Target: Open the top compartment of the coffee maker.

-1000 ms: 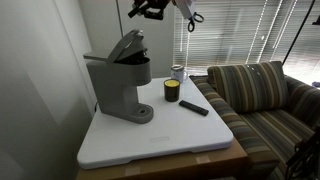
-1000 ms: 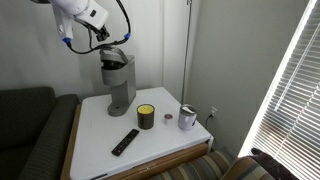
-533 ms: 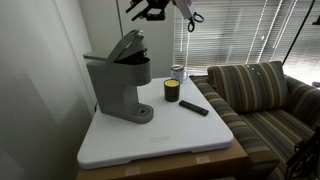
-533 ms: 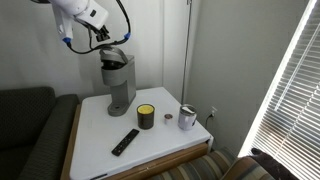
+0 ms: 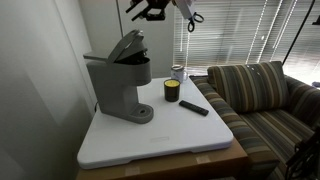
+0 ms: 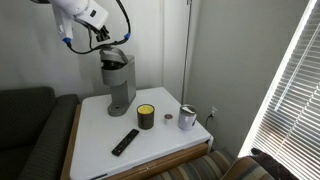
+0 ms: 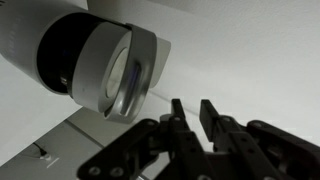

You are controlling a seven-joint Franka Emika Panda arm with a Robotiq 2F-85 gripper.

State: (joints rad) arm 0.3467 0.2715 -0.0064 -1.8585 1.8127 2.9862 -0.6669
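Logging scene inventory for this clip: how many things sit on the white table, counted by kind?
Coffee maker: 1
Remote control: 1
Small round containers: 3 (yellow-and-black can, white mug, coffee pod)
Total: 5

The wrist view's left edge cuts off the coffee maker [image 7: 95, 60].

The white arm [image 6: 78, 14] bends at the wrist, and the black hand [image 6: 100, 38] hangs in the air just beneath it. In the wrist view, its two fingers [image 7: 176, 115] stand a narrow gap apart — gripping nothing.
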